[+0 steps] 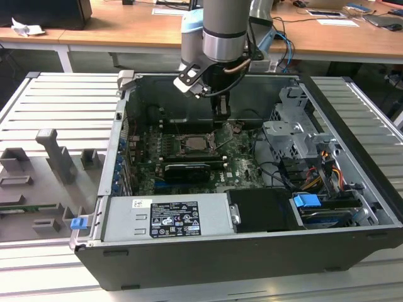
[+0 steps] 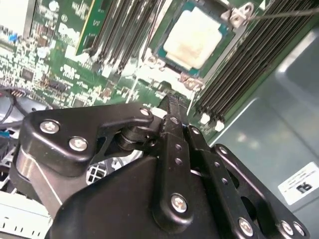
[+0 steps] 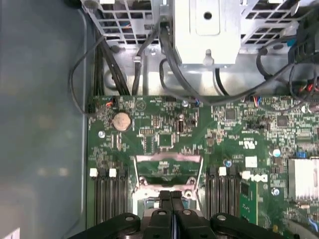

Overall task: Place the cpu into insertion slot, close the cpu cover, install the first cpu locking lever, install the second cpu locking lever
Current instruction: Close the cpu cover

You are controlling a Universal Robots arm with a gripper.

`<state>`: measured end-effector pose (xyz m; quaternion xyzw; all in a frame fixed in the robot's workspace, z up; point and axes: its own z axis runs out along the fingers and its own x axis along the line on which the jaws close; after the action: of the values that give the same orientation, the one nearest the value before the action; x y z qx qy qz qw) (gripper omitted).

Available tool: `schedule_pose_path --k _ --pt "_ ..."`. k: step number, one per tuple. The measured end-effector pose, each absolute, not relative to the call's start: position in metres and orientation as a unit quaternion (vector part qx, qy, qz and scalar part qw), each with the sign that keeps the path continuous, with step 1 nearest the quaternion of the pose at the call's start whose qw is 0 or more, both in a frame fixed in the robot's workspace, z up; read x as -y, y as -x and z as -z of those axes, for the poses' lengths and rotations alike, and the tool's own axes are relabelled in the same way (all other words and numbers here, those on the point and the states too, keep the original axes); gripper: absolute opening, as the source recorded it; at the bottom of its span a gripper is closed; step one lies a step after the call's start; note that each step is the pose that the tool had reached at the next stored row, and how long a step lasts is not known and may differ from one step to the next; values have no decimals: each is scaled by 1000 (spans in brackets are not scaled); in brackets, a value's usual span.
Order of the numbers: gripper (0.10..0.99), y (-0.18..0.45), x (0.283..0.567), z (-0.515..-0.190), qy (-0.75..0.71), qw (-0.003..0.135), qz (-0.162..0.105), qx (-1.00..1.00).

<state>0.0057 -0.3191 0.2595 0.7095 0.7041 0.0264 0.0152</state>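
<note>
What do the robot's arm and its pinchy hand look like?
The arm is a fat silver-grey tube with a black ring and pale blue caps. A thin cable loops beside its wrist. The gripper is black, made of jointed bars dotted with silver screws.

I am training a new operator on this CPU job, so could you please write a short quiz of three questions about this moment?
1. True or false: the cpu lies in the insertion slot.
2. Choose one: the fingers of the gripper are A) wide open, B) shut together, C) clamped around a long black card.
3. Short answer: in the first wrist view, which round silver part sits on the motherboard?

Key
1. True.
2. B.
3. The coin cell battery.
</note>
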Motion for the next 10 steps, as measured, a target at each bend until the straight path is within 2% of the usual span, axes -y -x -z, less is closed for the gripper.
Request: schedule_pose_path --k 10 --pt "106 -31 319 -258 -689 10 -23 -724"
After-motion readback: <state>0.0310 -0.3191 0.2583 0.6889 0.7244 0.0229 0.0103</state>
